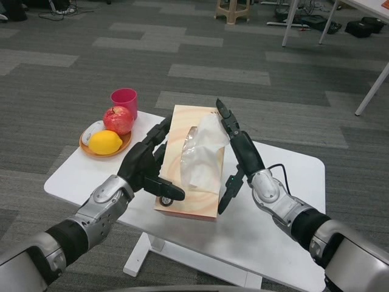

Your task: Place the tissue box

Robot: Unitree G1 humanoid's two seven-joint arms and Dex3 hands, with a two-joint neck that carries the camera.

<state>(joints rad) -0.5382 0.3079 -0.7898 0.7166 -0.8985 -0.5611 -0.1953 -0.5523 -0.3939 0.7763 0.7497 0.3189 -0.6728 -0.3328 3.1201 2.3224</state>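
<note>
Holding tissue box [193, 164] above desk [285, 201] | left hand [146, 164], right hand [237, 155] press its sides, fingers extended | lower evenly, keep box flat

Both forearms are clad in silver-grey metal shells with a brushed, glossy finish, broken by dark black bands near the elbows. At each wrist sits a rounded silver cuff. The left hand [144, 165] is matte black, with thick, blocky, segmented fingers and a broad palm housing. The right hand [238, 152] is likewise black, its fingers long and slim, built of jointed links. A thin black cable [276, 167] loops out beside the right wrist.
</note>
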